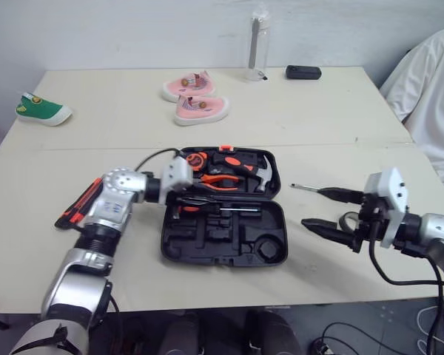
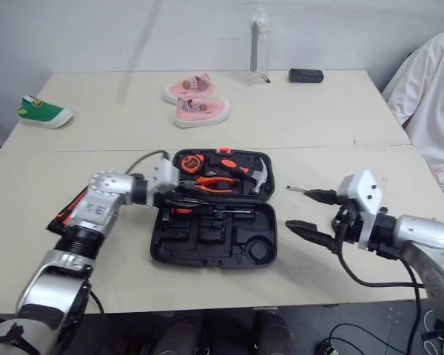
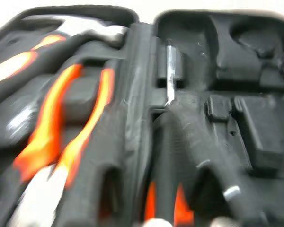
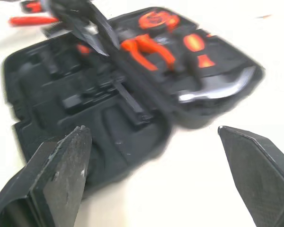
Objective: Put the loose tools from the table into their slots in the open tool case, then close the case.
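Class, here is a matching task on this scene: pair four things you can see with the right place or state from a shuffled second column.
1. green shoe
2. water bottle
3. orange-handled pliers
4. right gripper

A. open, to the right of the tool case
B. far left of the table
C. inside the tool case
D. upright at the table's far edge

Pairs: 1-B, 2-D, 3-C, 4-A.

1. You're looking at what seems a plain test room or lab: a bare white wall (image 1: 133, 29) behind a pale worktop (image 1: 318, 111).
2. Unrelated props sit there: pink shoes (image 1: 194, 100), a green shoe (image 1: 43, 109), a water bottle (image 1: 258, 44).
3. Loose cables (image 1: 429, 325) trail below.
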